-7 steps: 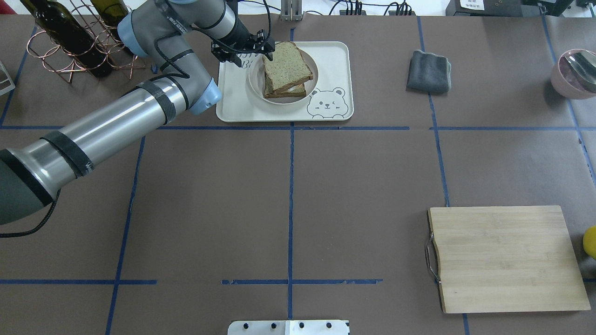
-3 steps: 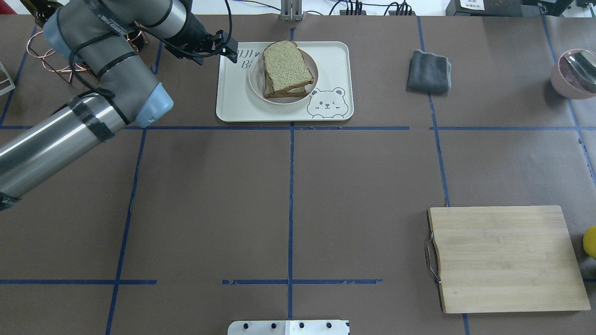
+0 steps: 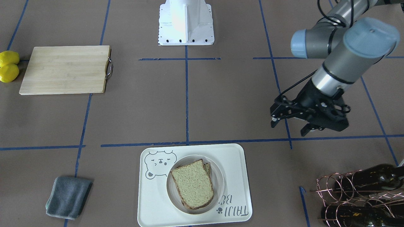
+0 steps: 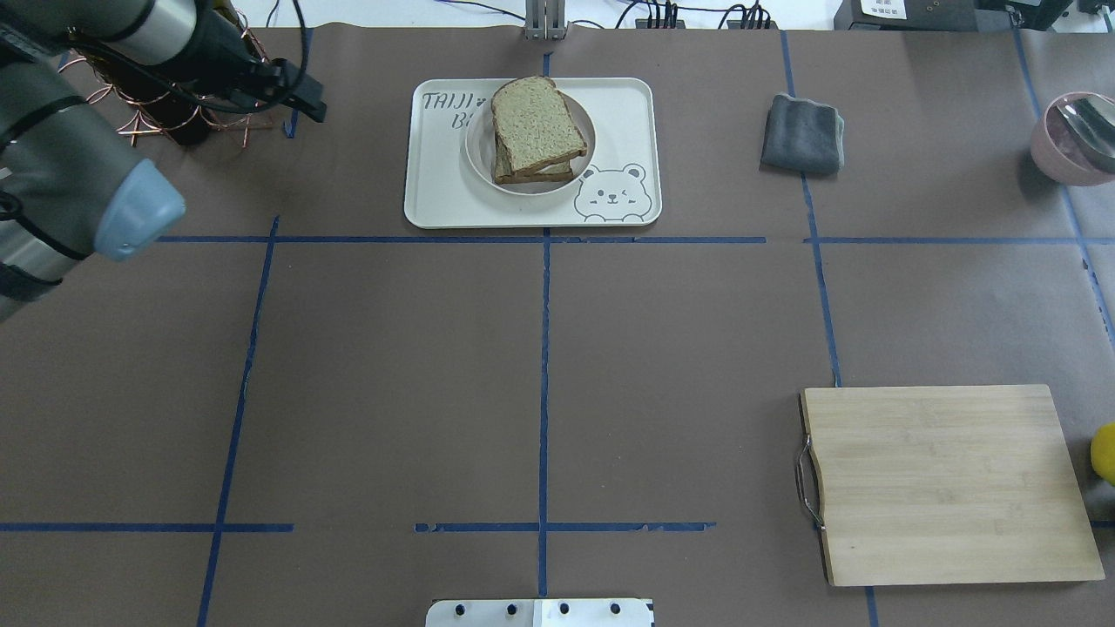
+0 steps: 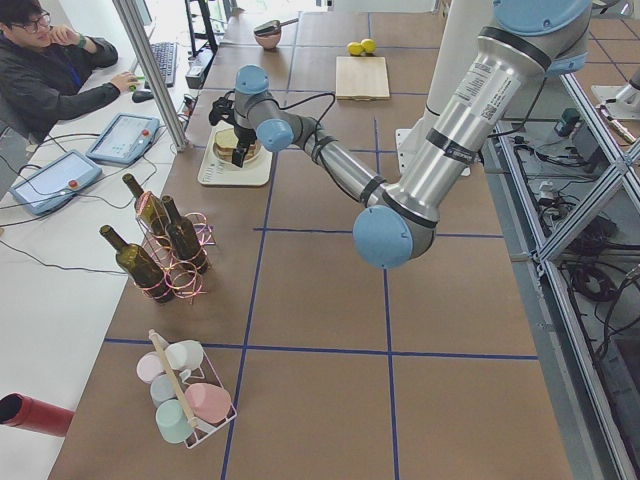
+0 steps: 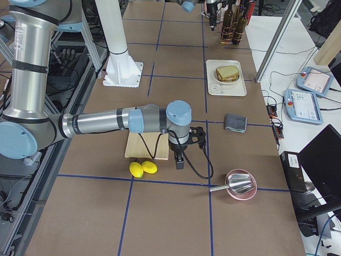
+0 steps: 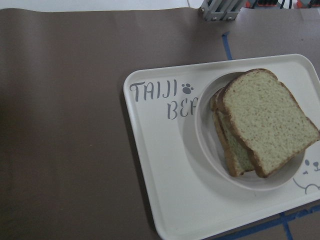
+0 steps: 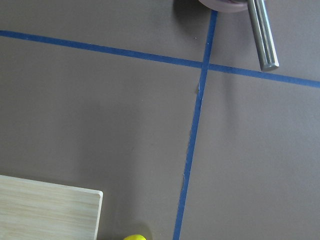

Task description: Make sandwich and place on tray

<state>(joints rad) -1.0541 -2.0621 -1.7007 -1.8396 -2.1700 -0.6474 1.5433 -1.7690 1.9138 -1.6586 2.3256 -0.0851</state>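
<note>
The sandwich (image 4: pixel 536 131) is two speckled tan slices stacked on a round white plate (image 4: pixel 475 150), which stands on the cream bear tray (image 4: pixel 444 196) at the table's far middle. The egg is hidden between the slices. The sandwich also shows in the front view (image 3: pixel 192 187) and the left wrist view (image 7: pixel 265 120). My left gripper (image 3: pixel 288 127) is open and empty, raised above the table, clear of the tray (image 3: pixel 233 164) and near the bottle rack. My right gripper (image 6: pixel 178 160) shows only in the exterior right view, by the cutting board; it is open.
A copper rack of wine bottles (image 4: pixel 148 117) lies close to the left gripper (image 4: pixel 309 100). A grey cloth (image 4: pixel 801 133) lies right of the tray. A wooden cutting board (image 4: pixel 945 483) is at near right, with lemons (image 3: pixel 8 66) beside it. A pink bowl (image 4: pixel 1071 135) holds a metal scoop.
My left gripper has drawn back from the sandwich's top slice, moving off the tray to the left toward the bottle rack. The sandwich stays on the plate.
</note>
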